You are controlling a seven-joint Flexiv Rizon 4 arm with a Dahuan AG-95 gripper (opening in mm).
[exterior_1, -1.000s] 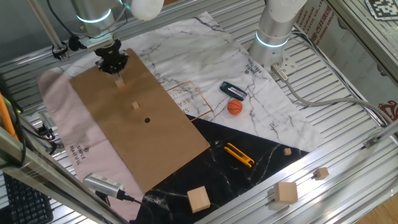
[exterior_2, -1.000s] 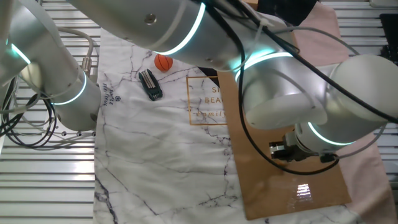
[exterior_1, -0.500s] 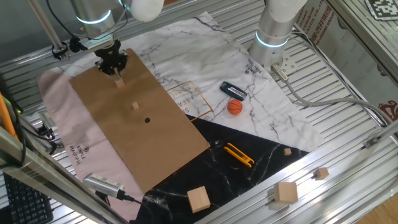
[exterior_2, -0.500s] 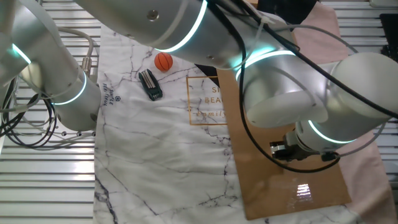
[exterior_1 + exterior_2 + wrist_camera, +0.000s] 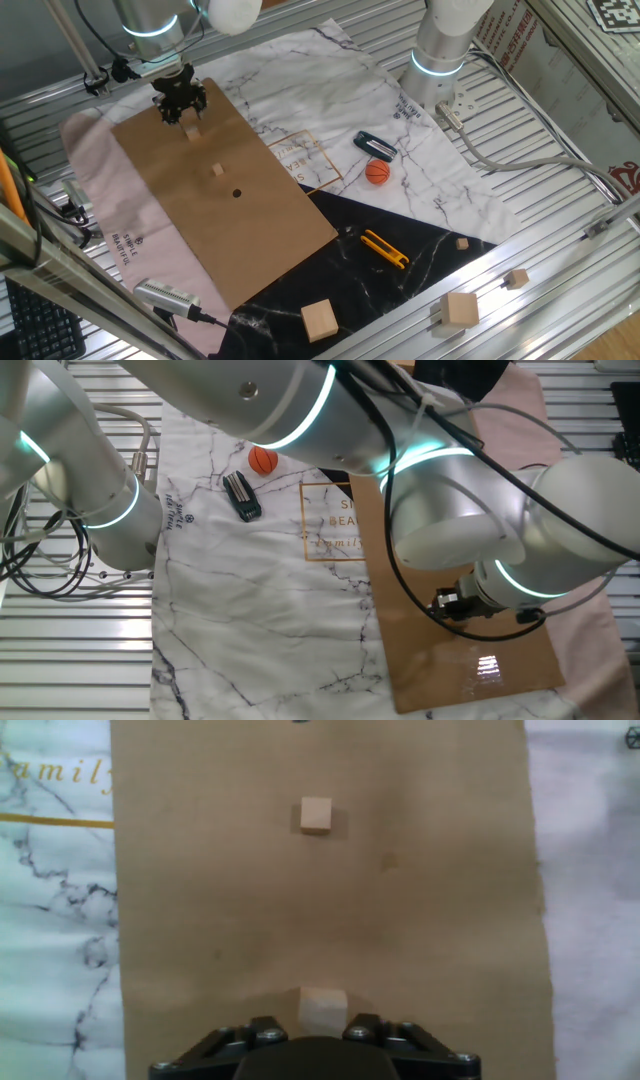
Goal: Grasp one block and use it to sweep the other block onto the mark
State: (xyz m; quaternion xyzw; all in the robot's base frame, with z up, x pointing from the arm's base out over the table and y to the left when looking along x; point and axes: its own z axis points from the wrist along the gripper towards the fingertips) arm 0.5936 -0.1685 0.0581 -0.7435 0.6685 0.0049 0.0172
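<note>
Two tiny tan cubes lie on the brown cardboard (image 5: 230, 230). One block (image 5: 323, 1010) sits right in front of my gripper (image 5: 312, 1038), between the two dark jaw knuckles with a thin strip of cardboard on each side; it also shows in one fixed view (image 5: 192, 128) just below the gripper (image 5: 181, 103). The jaws stand apart, not pressed on it. The other block (image 5: 316, 814) lies straight ahead, also in the fixed view (image 5: 218, 170). The black mark (image 5: 237, 193) is beyond it, only at the top edge of the hand view. In the other fixed view the arm (image 5: 480, 550) hides both cubes.
An orange ball (image 5: 377, 172), a black clip (image 5: 374, 145) and a yellow tool (image 5: 385, 248) lie on the marble cloth to the right. Large pale wooden cubes (image 5: 319, 320) (image 5: 460, 310) sit at the front. A second arm's base (image 5: 440, 50) stands at the back.
My gripper has stayed in place over the near block. Both cubes lie where they were.
</note>
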